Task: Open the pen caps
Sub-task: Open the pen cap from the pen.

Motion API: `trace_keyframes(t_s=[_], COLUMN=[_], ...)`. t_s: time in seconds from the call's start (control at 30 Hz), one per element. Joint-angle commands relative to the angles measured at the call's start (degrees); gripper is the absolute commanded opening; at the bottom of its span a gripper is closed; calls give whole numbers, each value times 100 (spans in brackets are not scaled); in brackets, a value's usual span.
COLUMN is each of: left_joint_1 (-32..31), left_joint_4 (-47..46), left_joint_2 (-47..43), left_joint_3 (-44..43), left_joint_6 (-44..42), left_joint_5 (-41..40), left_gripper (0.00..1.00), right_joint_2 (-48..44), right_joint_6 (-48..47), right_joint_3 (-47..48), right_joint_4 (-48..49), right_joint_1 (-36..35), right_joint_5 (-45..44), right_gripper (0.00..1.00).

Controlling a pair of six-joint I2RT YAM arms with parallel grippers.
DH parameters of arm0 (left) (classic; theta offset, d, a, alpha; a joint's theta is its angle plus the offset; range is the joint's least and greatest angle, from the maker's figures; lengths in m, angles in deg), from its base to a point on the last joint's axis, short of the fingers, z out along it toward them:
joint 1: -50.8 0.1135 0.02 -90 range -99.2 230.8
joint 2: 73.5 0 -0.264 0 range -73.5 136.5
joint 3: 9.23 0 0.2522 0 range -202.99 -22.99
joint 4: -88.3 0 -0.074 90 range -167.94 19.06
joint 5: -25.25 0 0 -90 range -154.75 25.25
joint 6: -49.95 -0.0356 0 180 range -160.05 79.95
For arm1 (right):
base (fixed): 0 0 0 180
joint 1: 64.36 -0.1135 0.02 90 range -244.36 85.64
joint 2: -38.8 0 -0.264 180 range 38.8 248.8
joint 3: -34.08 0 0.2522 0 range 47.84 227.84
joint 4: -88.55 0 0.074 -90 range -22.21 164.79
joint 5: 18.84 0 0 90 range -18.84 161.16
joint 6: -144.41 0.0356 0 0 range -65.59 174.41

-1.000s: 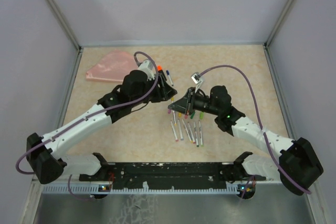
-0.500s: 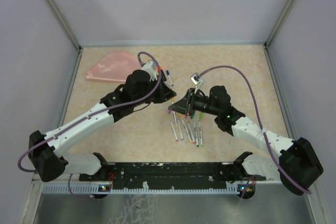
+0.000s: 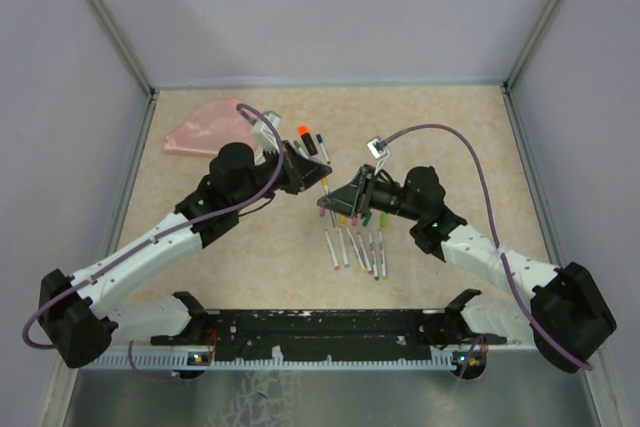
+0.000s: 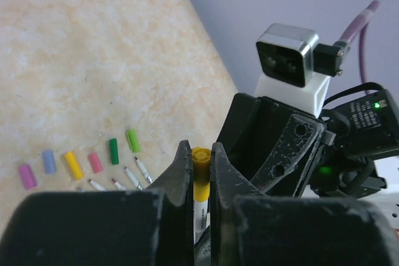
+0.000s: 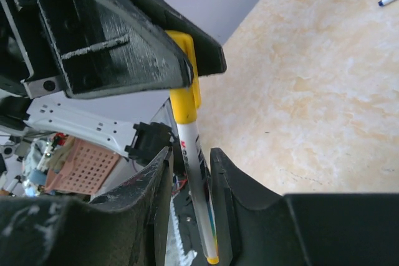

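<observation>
Yellow cap (image 5: 185, 98): pinched between the fingers of the left pincer (image 4: 201, 149), held in the air over the middle of the surface (image 3: 450, 137), seated on the end of its pen.
Left arm: stretched on a diagonal from the near-left corner to the centre, its pincer clenched on the yellow cap.
Right arm: bent at the elbow and reaching leftward, nose to nose with the left one.
Right pincer (image 5: 192, 154): released, its jaws flanking the white pen barrel (image 5: 196, 172) just below the cap, with a sliver of space on either side.
Loose caps (image 4: 95, 162): a row of six on the beige marbled surface below the two pincers, running pink, blue, yellow, pink, dark green, light green.
Uncapped pens (image 3: 355, 250): side by side just nearer the robot than that row, tips towards the caps.
Capped pens: an orange-capped one (image 3: 303, 137) and a blue-capped one (image 3: 321, 140) lie beyond the left wrist.
Pink pouch (image 3: 205, 127): flat at the far-left corner, well apart from the pens. Its contents cannot be seen.
</observation>
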Motion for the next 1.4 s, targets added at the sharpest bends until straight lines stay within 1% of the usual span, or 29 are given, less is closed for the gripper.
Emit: trace_keyframes(t_s=[0.0,0.07,0.13,0.23,0.27,0.3,0.43,0.47,0.53,0.67,0.97,1.13,1.23,1.33,1.37], left_joint_1=[128,157,176,193,195,195,195,195,195,195,186,186,187,191,192], left_joint_4=[-1026,-1154,-1257,-1268,-1255,-1235,-959,-877,-733,-667,-631,-541,-505,-455,-399], left_joint_2=[-186,-215,-225,-213,-215,-217,-219,-217,-194,-124,65,99,113,117,117], left_joint_3=[181,222,260,267,281,274,214,188,148,126,48,47,35,-19,-68], left_joint_6=[15,8,4,45,62,82,127,126,143,208,276,267,254,204,151], left_joint_5=[579,646,724,768,773,765,679,667,671,754,989,989,983,905,827], left_gripper=[0,0,0,0,1,3,28,31,35,36,35,33,21,2,0], right_joint_2=[-107,-123,-158,-157,-154,-163,-252,-287,-362,-413,-453,-477,-479,-491,-492], right_joint_6=[442,498,533,552,545,542,310,220,43,-106,-298,-334,-347,-361,-365], right_joint_3=[-68,-82,-85,-71,-61,-48,89,134,205,277,361,362,357,355,343], right_joint_4=[873,903,909,868,815,775,286,115,-139,-379,-624,-647,-660,-688,-689], right_joint_1=[-14,-16,-23,-36,-45,-53,-58,-58,-58,-67,-162,-199,-224,-248,-250], right_joint_5=[241,268,275,310,306,294,134,82,-18,-93,-160,-199,-212,-216,-210], right_gripper=[30,28,22,4,0,0,0,0,0,0,0,0,0,0,0])
